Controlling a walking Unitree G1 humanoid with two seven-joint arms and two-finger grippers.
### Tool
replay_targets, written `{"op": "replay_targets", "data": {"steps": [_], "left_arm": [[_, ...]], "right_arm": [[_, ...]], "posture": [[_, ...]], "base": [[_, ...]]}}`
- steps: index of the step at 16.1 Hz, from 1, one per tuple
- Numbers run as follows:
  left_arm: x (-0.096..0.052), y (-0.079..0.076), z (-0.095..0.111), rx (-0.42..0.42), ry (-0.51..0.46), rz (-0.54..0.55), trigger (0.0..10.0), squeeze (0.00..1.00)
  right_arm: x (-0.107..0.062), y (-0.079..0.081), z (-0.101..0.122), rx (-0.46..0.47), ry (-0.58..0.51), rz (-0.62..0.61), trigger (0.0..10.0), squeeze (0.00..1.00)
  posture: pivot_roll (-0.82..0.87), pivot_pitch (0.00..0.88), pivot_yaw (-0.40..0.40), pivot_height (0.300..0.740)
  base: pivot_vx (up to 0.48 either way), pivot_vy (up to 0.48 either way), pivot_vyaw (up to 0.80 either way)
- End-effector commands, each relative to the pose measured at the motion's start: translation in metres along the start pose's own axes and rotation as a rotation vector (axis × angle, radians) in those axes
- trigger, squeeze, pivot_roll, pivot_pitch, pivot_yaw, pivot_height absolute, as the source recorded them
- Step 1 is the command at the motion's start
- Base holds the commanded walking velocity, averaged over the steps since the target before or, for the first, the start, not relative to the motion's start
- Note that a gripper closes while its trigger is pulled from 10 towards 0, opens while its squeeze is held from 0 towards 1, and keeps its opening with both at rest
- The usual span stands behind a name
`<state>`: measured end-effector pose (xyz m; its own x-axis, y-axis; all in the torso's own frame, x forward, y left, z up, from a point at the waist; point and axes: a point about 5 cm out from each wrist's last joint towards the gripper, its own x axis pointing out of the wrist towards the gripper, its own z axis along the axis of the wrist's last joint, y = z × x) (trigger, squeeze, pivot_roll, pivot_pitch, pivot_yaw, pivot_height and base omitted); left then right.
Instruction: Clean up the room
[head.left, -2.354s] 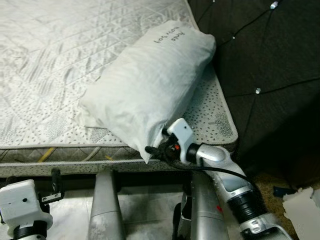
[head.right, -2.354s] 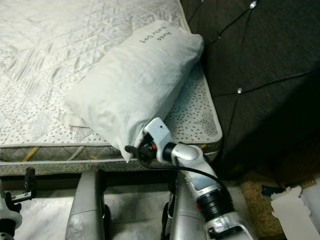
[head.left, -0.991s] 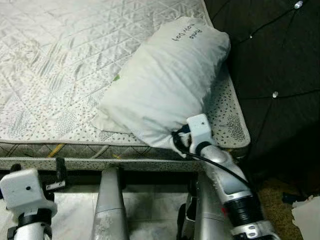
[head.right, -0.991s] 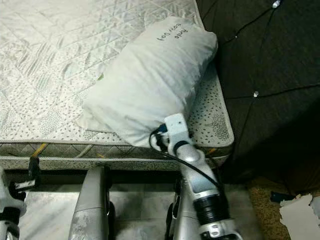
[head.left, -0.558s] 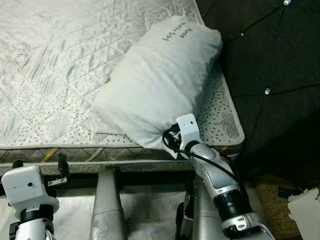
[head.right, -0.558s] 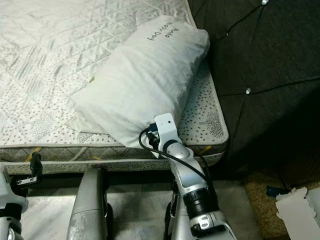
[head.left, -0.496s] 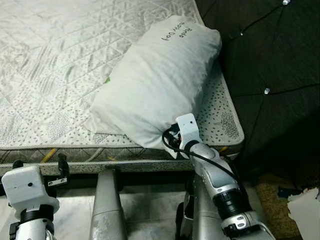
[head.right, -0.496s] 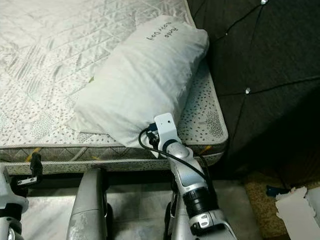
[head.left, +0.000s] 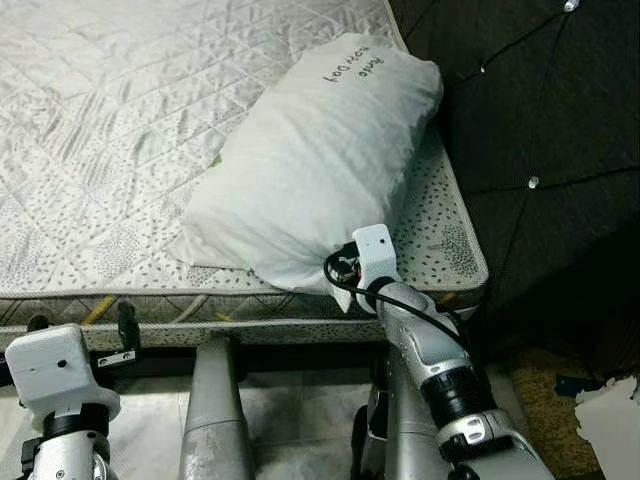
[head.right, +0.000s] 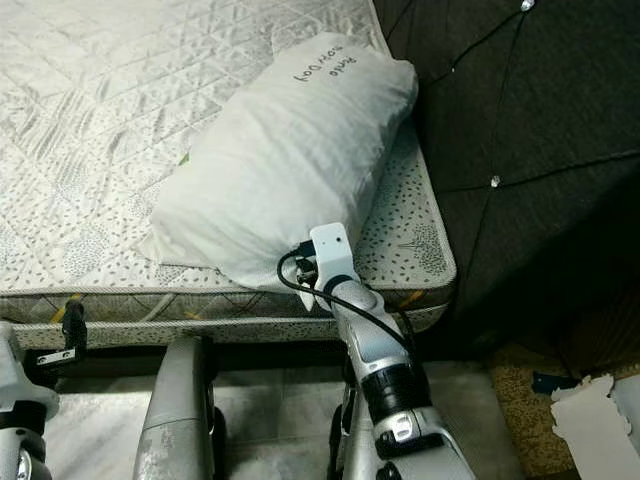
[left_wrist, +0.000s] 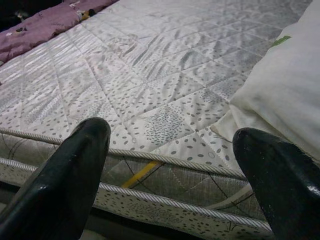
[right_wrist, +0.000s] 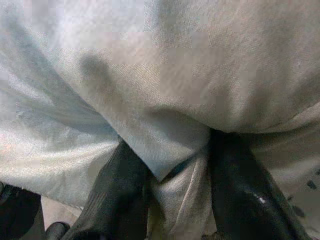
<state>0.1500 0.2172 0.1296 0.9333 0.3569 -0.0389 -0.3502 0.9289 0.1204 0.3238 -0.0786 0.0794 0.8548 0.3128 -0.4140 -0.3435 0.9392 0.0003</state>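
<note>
Since a moment ago the right gripper (head.left: 345, 272) has pushed a little further in at the near corner of the pillow (head.left: 310, 165), and the pillow has barely shifted on the bed (head.left: 90, 120); over the longer span it has been drawn up from the mattress edge toward the headboard (head.left: 540, 110). That suggests the placing of the pillow is still under way, with the release yet to come.

From the head views, the pillow lies slantwise on the quilted mattress, its far end with the handwriting against the dark tufted headboard, its near corner at the bed's front edge where the right arm reaches in. The left gripper (head.left: 125, 330) is held raised by the bed's front edge, idle. White paper scraps (head.right: 590, 410) lie on the floor to the right, well apart from the bed, likely still to be tidied.

In the left wrist view, the left jaws stand wide apart with nothing between them, looking along the mattress edge; a purple blanket (left_wrist: 45, 22) lies at the far side of the bed.

In the right wrist view, the two black fingers (right_wrist: 245, 195) of the right gripper are closed narrowly on a fold of pillow fabric. Nothing blocks a withdrawal, though the cloth may snag as the jaws part.
</note>
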Motion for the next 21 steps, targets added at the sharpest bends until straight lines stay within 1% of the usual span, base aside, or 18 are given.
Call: {"op": "replay_targets", "data": {"steps": [1, 3, 5, 7, 9, 11, 12, 13, 15, 16, 17, 18, 19, 21], "left_arm": [[0.0, 0.003, -0.006, 0.015, 0.029, 0.008, 10.0, 0.0], [0.004, 0.002, -0.005, 0.017, 0.025, -0.004, 10.0, 0.0], [0.008, 0.001, -0.001, 0.022, 0.005, -0.011, 10.0, 0.0], [0.009, 0.0, 0.0, 0.016, 0.001, -0.005, 10.0, 0.0], [0.009, -0.003, -0.001, 0.01, 0.002, -0.003, 10.0, 0.0], [0.009, -0.006, -0.003, 0.001, 0.004, -0.001, 10.0, 0.0], [0.01, -0.005, -0.002, -0.001, 0.0, 0.001, 10.0, 0.0], [0.011, -0.005, -0.002, -0.001, -0.002, 0.001, 10.0, 0.0], [0.014, -0.005, -0.003, -0.002, -0.003, 0.004, 10.0, 0.0], [0.017, -0.007, -0.004, -0.008, -0.006, 0.001, 10.0, 0.0], [0.021, -0.01, -0.003, -0.015, -0.015, -0.002, 10.0, 0.0], [0.023, -0.012, -0.002, -0.022, -0.024, -0.002, 10.0, 0.0], [0.025, -0.014, -0.001, -0.035, -0.033, 0.008, 10.0, 0.0], [0.028, -0.015, -0.005, -0.032, -0.03, 0.005, 10.0, 0.0]], "right_arm": [[0.003, -0.009, -0.001, 0.009, 0.0, -0.025, 0.0, 0.0], [0.008, -0.016, 0.005, 0.006, -0.022, -0.053, 0.0, 0.0], [0.009, -0.025, 0.011, 0.008, -0.036, -0.082, 0.0, 0.0], [0.01, -0.031, 0.009, 0.001, -0.031, -0.091, 0.0, 0.0], [0.01, -0.034, 0.007, -0.007, -0.028, -0.088, 0.0, 0.0], [0.012, -0.041, 0.01, -0.007, -0.036, -0.098, 0.0, 0.0], [0.012, -0.056, 0.019, -0.006, -0.056, -0.138, 0.0, 0.0], [0.012, -0.062, 0.022, -0.005, -0.062, -0.156, 0.0, 0.0], [0.01, -0.084, 0.034, -0.01, -0.085, -0.219, 0.0, 0.0], [0.004, -0.109, 0.051, -0.028, -0.119, -0.291, 0.0, 0.0], [-0.002, -0.127, 0.064, -0.046, -0.145, -0.347, 0.0, 0.0], [-0.006, -0.138, 0.073, -0.054, -0.161, -0.39, 0.0, 0.0], [-0.012, -0.149, 0.087, -0.06, -0.192, -0.438, 0.0, 0.0], [-0.02, -0.161, 0.103, -0.06, -0.241, -0.492, 0.0, 0.0]], "posture": [[0.17, 0.116, -0.01, 0.546], [0.17, 0.11, -0.004, 0.546], [0.18, 0.118, -0.006, 0.546], [0.18, 0.123, -0.016, 0.546], [0.18, 0.116, -0.023, 0.546], [0.18, 0.109, -0.031, 0.546], [0.18, 0.105, -0.033, 0.546], [0.18, 0.099, -0.034, 0.546], [0.18, 0.083, -0.037, 0.546], [0.16, 0.068, -0.04, 0.546], [0.16, 0.06, -0.048, 0.546], [0.15, 0.055, -0.054, 0.546], [0.13, 0.043, -0.06, 0.546], [0.11, 0.02, -0.045, 0.546]], "base": [[0.0, 0.0, 0.0], [0.0, 0.0, 0.0], [0.0, 0.0, 0.0], [0.0, 0.0, 0.0], [0.0, 0.0, 0.0], [0.0, 0.0, 0.0], [0.0, 0.0, 0.0], [0.0, 0.0, 0.0], [0.0, 0.0, 0.0], [0.0, 0.0, 0.0], [0.0, 0.0, 0.0], [0.0, 0.0, 0.0], [0.0, 0.0, 0.0], [0.0, 0.0, 0.0]]}}
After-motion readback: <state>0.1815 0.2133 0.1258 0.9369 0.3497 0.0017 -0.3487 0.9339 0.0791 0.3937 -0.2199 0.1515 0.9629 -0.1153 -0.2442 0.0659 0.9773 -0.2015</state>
